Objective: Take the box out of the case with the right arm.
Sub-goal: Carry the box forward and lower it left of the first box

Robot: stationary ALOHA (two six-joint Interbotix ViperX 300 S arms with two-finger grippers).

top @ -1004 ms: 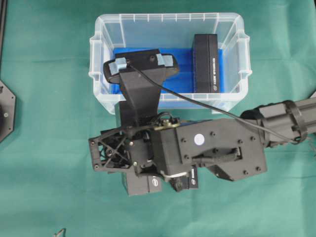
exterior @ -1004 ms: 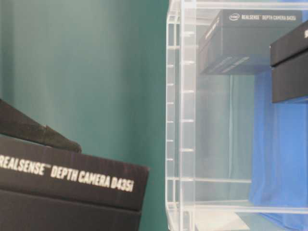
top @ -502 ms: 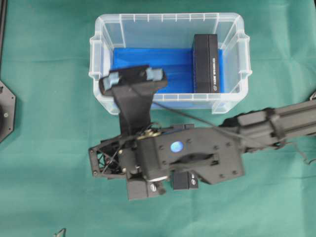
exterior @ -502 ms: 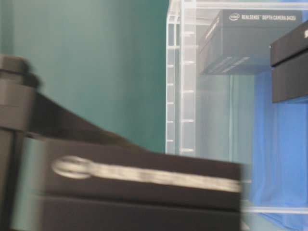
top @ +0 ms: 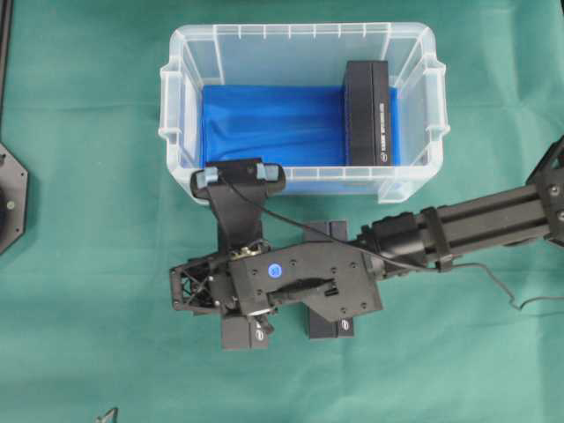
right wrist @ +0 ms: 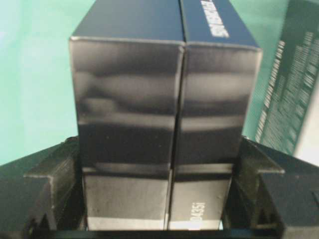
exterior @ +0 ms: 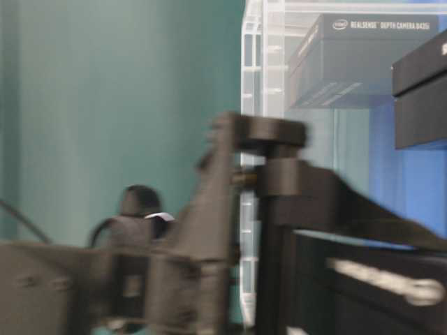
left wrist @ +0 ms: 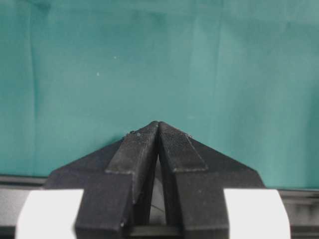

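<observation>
Overhead: green cloth [top: 79, 291] is spread under the clear case [top: 300, 35]; one black box [top: 368, 113] is left inside, upright on the blue liner. Right wrist: a box [right wrist: 167, 99] is clamped between right gripper [right wrist: 159, 199] jaws over the cloth, outside the case. Left wrist: left gripper [left wrist: 158, 130] is seen closed, empty, above bare cloth.

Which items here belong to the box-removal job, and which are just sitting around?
Job:
- right gripper, closed on held box
- case

Idle:
- box left in the case
- loose box on the green cloth
- left gripper, shut
</observation>
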